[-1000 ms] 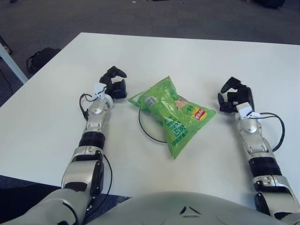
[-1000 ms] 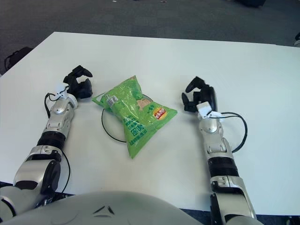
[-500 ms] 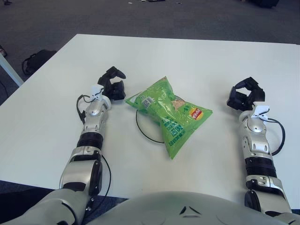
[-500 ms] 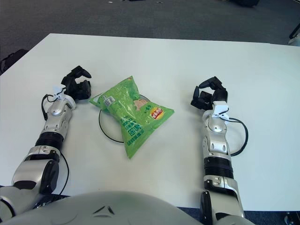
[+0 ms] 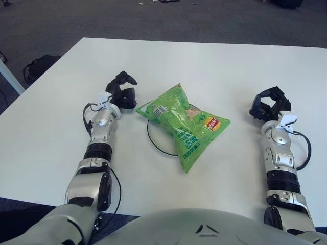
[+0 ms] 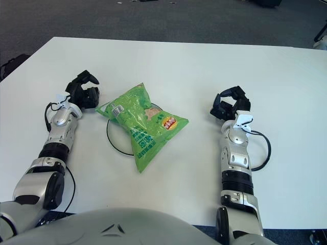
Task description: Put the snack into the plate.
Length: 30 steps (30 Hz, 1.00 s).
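The snack point(image 5: 184, 125) is lying across the plate point(image 5: 153, 144), covering most of it, so only the near-left part of the dark rim and a short piece at the far right are showing. Its lower tail is hanging past the rim onto the white table point(image 5: 214, 66), toward the robot. In my judgement this is the main risk: the bag is long and light, so if a hand is brushing it, it may be sliding further off the plate, and the plate itself may be shifting on the smooth table.

The bag is bright green and puffy, with a white label near the top and a small red and yellow mark on its right side.

The left hand point(image 5: 122, 93) is sitting just beside the bag's left corner, fingers loosely spread and holding nothing. The right hand point(image 5: 269, 104) is well apart on the right, fingers curled and empty
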Each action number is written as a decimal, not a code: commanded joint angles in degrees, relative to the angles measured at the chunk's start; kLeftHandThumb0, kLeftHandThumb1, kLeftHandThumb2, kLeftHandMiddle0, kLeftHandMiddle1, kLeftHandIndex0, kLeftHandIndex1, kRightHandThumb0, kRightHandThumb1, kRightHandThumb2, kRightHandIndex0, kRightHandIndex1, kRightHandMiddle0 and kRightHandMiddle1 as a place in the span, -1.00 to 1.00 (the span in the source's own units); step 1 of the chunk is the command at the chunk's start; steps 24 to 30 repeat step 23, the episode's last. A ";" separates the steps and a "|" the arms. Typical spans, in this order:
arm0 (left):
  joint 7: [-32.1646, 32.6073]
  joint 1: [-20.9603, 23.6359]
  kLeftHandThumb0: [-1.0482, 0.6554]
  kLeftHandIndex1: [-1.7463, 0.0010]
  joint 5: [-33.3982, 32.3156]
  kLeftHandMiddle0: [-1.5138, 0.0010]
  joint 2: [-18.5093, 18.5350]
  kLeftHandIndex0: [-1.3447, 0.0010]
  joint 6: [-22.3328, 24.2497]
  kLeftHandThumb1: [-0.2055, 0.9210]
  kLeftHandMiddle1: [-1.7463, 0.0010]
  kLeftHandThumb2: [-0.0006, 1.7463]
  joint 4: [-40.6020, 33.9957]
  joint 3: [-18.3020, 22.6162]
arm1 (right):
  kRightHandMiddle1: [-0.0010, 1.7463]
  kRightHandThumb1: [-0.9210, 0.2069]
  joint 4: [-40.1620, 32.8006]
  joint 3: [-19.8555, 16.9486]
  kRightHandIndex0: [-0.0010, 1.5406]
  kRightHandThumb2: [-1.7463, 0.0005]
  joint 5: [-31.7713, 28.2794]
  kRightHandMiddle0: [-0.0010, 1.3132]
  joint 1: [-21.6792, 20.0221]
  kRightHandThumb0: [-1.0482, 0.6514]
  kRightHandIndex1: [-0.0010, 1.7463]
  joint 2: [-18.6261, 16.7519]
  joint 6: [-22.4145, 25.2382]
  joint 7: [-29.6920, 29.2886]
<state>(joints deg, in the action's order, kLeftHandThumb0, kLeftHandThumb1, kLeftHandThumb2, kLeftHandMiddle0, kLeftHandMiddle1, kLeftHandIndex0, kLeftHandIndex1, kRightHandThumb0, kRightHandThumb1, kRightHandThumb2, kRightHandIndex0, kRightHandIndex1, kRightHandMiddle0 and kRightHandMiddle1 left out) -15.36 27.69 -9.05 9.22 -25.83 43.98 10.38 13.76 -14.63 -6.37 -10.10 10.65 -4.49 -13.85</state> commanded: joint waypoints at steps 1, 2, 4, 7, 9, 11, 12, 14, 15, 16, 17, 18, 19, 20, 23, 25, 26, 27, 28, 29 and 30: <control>-0.62 -3.35 -0.36 -1.00 -1.20 -0.75 -2.09 0.00 -0.62 -0.20 -1.00 0.61 2.99 0.41 | 1.00 -0.05 2.82 0.31 0.65 -0.41 -1.12 -0.14 4.39 -0.31 1.00 -4.91 0.83 0.22; -0.64 -3.35 -0.36 -1.00 -1.19 -0.75 -2.13 0.00 -0.54 -0.20 -1.00 0.61 3.00 0.47 | 1.00 -0.05 2.80 0.27 0.66 -0.41 -1.19 -0.15 4.39 -0.31 1.00 -4.84 0.95 0.40; -0.61 -3.34 -0.36 -1.00 -1.10 -0.74 -2.16 0.00 -0.43 -0.20 -1.00 0.61 3.02 0.56 | 1.00 -0.06 2.76 0.21 0.66 -0.41 -1.24 -0.15 4.38 -0.31 1.00 -4.73 1.18 0.68; -0.38 -3.34 -0.36 -1.00 -0.83 -0.74 -2.18 0.00 -0.40 -0.20 -1.00 0.61 3.03 0.61 | 1.00 -0.06 2.73 0.14 0.66 -0.41 -1.19 -0.15 4.35 -0.30 1.00 -4.64 1.53 0.92; -0.08 -3.39 -0.36 -1.00 -0.66 -0.74 -2.24 0.00 -0.43 -0.20 -1.00 0.61 2.95 0.66 | 1.00 -0.06 2.71 0.08 0.67 -0.40 -1.15 -0.15 4.32 -0.30 1.00 -4.58 1.84 1.08; 0.02 -3.42 -0.36 -1.00 -0.63 -0.74 -2.31 0.00 -0.42 -0.20 -1.00 0.61 2.91 0.73 | 1.00 -0.07 2.71 0.01 0.67 -0.40 -1.14 -0.16 4.30 -0.30 1.00 -4.55 2.02 1.21; 0.07 -3.43 -0.36 -1.00 -0.57 -0.74 -2.33 0.00 -0.40 -0.21 -1.00 0.61 2.90 0.75 | 1.00 -0.07 2.68 -0.02 0.67 -0.40 -1.14 -0.16 4.30 -0.30 1.00 -4.55 2.12 1.29; -0.06 -3.47 -0.36 -1.00 -0.53 -0.74 -2.31 0.00 -0.38 -0.21 -1.00 0.61 2.89 0.78 | 1.00 -0.07 2.61 -0.09 0.67 -0.40 -1.13 -0.16 4.30 -0.30 1.00 -4.54 2.31 1.45; -0.18 -3.50 -0.36 -1.00 -0.53 -0.74 -2.28 0.00 -0.38 -0.21 -1.00 0.61 2.89 0.79 | 1.00 -0.07 2.59 -0.11 0.67 -0.40 -1.13 -0.16 4.30 -0.30 1.00 -4.54 2.38 1.52; -0.47 -3.49 -0.36 -1.00 -0.61 -0.74 -2.22 0.00 -0.42 -0.21 -1.00 0.61 2.99 0.80 | 1.00 -0.07 2.57 -0.14 0.67 -0.39 -1.14 -0.16 4.29 -0.30 1.00 -4.55 2.43 1.57; -0.66 -3.48 -0.36 -1.00 -0.65 -0.74 -2.18 0.00 -0.46 -0.21 -1.00 0.61 3.07 0.81 | 1.00 -0.08 2.56 -0.16 0.67 -0.39 -1.15 -0.16 4.28 -0.30 1.00 -4.55 2.47 1.60; -1.07 -3.44 -0.36 -1.00 -0.80 -0.74 -2.14 0.00 -0.57 -0.21 -1.00 0.61 3.20 0.83 | 1.00 -0.08 2.58 -0.18 0.67 -0.39 -1.18 -0.16 4.28 -0.30 1.00 -4.55 2.48 1.67; -1.37 -3.41 -0.36 -1.00 -0.91 -0.74 -2.11 0.00 -0.65 -0.21 -1.00 0.61 3.29 0.85 | 1.00 -0.08 2.58 -0.19 0.67 -0.39 -1.19 -0.17 4.28 -0.30 1.00 -4.55 2.50 1.73; -1.54 -3.39 -0.36 -1.00 -0.96 -0.74 -2.09 0.00 -0.70 -0.21 -1.00 0.61 3.35 0.88 | 1.00 -0.08 2.58 -0.21 0.67 -0.39 -1.20 -0.17 4.28 -0.30 1.00 -4.55 2.50 1.76; -1.62 -3.27 -0.36 -1.00 -1.18 -0.74 -2.18 0.00 -0.75 -0.20 -1.00 0.61 3.57 1.20 | 1.00 -0.09 2.57 -0.20 0.67 -0.38 -1.21 -0.17 4.32 -0.30 1.00 -4.51 2.51 2.10; -1.62 -3.27 -0.36 -1.00 -1.18 -0.74 -2.18 0.00 -0.75 -0.20 -1.00 0.61 3.57 1.20 | 1.00 -0.09 2.57 -0.20 0.67 -0.38 -1.21 -0.17 4.32 -0.30 1.00 -4.51 2.51 2.10; -1.62 -3.27 -0.36 -1.00 -1.18 -0.74 -2.18 0.00 -0.75 -0.20 -1.00 0.61 3.57 1.20 | 1.00 -0.09 2.57 -0.20 0.67 -0.38 -1.21 -0.17 4.32 -0.30 1.00 -4.51 2.51 2.10; -1.62 -3.27 -0.36 -1.00 -1.18 -0.74 -2.18 0.00 -0.75 -0.20 -1.00 0.61 3.57 1.20 | 1.00 -0.09 2.57 -0.20 0.67 -0.38 -1.21 -0.17 4.32 -0.30 1.00 -4.51 2.51 2.10; -1.62 -3.27 -0.36 -1.00 -1.18 -0.74 -2.18 0.00 -0.75 -0.20 -1.00 0.61 3.57 1.20 | 1.00 -0.09 2.57 -0.20 0.67 -0.38 -1.21 -0.17 4.32 -0.30 1.00 -4.51 2.51 2.10; -1.62 -3.27 -0.36 -1.00 -1.18 -0.74 -2.18 0.00 -0.75 -0.20 -1.00 0.61 3.57 1.20 | 1.00 -0.09 2.57 -0.20 0.67 -0.38 -1.21 -0.17 4.32 -0.30 1.00 -4.51 2.51 2.10; -1.62 -3.27 -0.36 -1.00 -1.18 -0.74 -2.18 0.00 -0.75 -0.20 -1.00 0.61 3.57 1.20 | 1.00 -0.09 2.57 -0.20 0.67 -0.38 -1.21 -0.17 4.32 -0.30 1.00 -4.51 2.51 2.10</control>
